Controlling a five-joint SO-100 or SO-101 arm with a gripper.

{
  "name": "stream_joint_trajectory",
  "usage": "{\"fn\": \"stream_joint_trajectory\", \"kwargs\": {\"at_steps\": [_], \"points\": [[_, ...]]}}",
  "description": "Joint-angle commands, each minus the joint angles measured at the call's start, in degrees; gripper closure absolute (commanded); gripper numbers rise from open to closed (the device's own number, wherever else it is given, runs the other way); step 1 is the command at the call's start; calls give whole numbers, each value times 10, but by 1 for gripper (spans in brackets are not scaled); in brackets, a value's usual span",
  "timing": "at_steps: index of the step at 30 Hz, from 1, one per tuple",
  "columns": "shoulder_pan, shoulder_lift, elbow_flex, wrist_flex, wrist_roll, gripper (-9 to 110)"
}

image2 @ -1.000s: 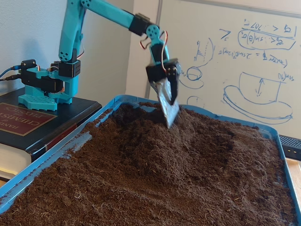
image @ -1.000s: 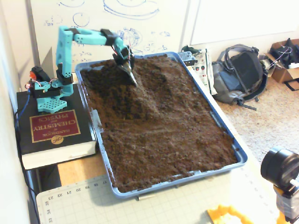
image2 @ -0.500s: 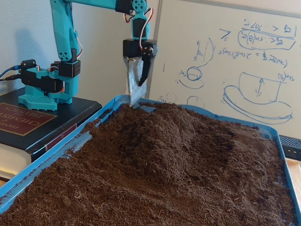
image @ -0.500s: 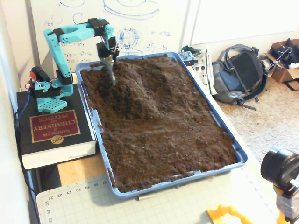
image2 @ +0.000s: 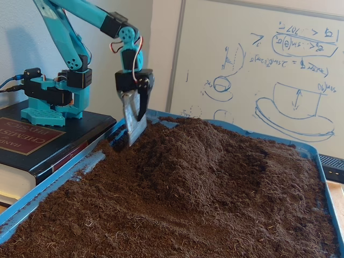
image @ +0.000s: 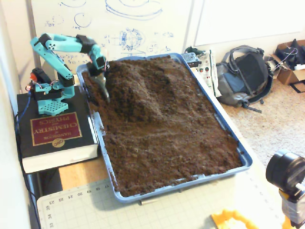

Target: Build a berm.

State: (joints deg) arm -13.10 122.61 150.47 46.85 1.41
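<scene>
One arm on your rig, teal, bolted to a base that sits on a thick black chemistry handbook [image: 55,138] at the left of the blue tray [image: 238,155]. The gripper [image: 106,94] points down at the far-left part of the tray, with its tip at the soil [image: 171,138] surface just inside the left wall. In the low side view the gripper [image2: 134,137] shows a flat, pale scoop-like blade with a dark finger lying close against it; the jaws look closed together with nothing between them (no clod or tool visible in the pinch).

The berm [image: 138,93] is in the far half of the tray, a rounded heap standing higher than the soil around it. It's right of the gripper, near but with a shallow dip between them. From the side view the berm [image2: 209,156] peaks about mid-frame and slopes down toward the near edge, where the soil is flatter and faintly rippled.

Soil fills the tray close to the rim, dark brown and crumbly throughout. A whiteboard [image2: 269,70] with blue sketches stands behind the tray. A grey backpack [image: 243,76] lies on the floor to the right, and a cutting mat [image: 143,212] with a printed grid sits under the near edge of the tray.
</scene>
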Motion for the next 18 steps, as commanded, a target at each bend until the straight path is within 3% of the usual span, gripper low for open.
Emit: {"fn": "stream_joint_trajectory", "kwargs": {"at_steps": [1, 18], "points": [[1, 29, 17, -19, -3, 101], [-11, 27, 66, -26, -4, 101]]}}
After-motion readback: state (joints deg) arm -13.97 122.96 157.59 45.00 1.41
